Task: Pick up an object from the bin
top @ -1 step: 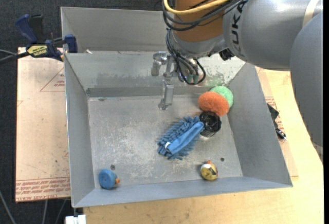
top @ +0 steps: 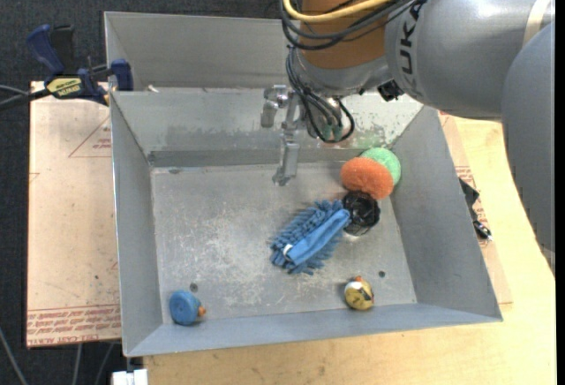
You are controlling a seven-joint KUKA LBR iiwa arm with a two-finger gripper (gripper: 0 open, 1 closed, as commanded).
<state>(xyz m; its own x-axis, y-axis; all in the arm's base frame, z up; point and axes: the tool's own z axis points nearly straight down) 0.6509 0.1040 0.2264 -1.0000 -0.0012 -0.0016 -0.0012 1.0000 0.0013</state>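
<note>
Inside the grey bin (top: 132,198) a blue fuzzy duster (top: 309,237) is lying by an orange ball (top: 366,177) and a green ball (top: 387,160); my gripper (top: 284,167) is hovering behind the duster, apart or together I cannot tell.

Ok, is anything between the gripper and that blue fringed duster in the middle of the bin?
Nothing visible. The gripper hangs over bare bin floor behind the blue fringed duster, with open floor between them. The orange fuzzy ball and a black piece sit at the duster's right end in the view, off that line.
</note>
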